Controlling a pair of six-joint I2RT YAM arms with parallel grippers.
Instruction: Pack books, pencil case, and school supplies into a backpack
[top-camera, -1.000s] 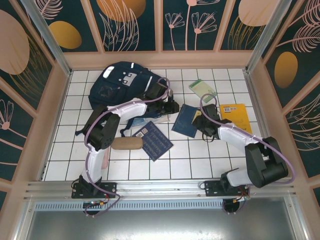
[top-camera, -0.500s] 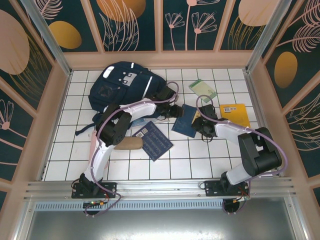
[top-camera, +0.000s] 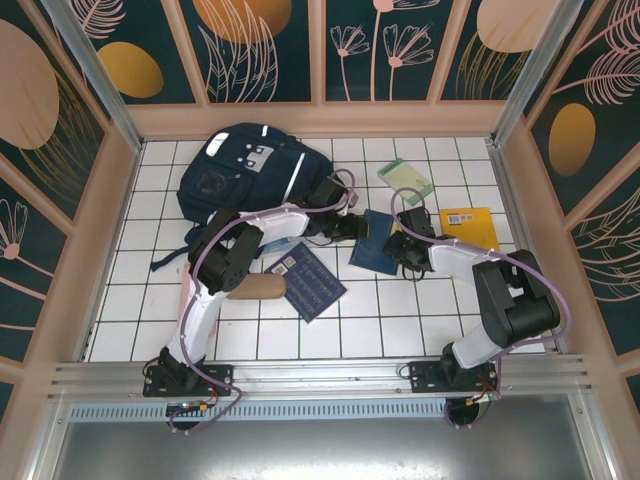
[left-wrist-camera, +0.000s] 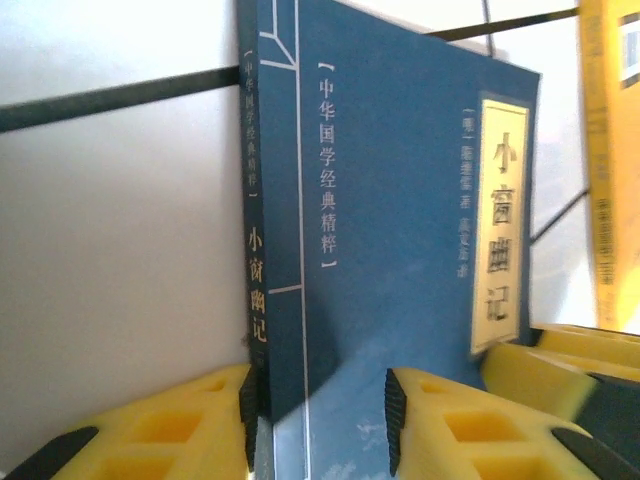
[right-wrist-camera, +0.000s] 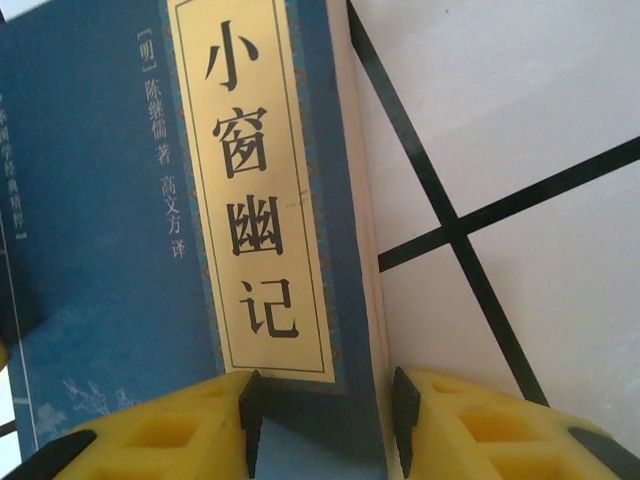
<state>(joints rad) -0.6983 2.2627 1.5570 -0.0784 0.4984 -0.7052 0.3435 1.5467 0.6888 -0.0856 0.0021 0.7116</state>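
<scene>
The left jaws have slid right over the last second, away from the backpack (top-camera: 240, 165) and up to the navy book (top-camera: 376, 250), which has barely shifted. That book lies mid-desk between the two arms. In the left wrist view the left jaws stand apart with the book's (left-wrist-camera: 400, 250) spine corner in their gap. The right jaws, also apart, straddle the opposite corner beside the gold title strip (right-wrist-camera: 250, 190). The yellow book (top-camera: 472, 230) lies just to its right and the green book (top-camera: 405, 182) beyond it. The second navy book (top-camera: 308, 284) and the tan pouch (top-camera: 254, 288) lie nearer on the left of the white-tiled desk (top-camera: 400, 310).
</scene>
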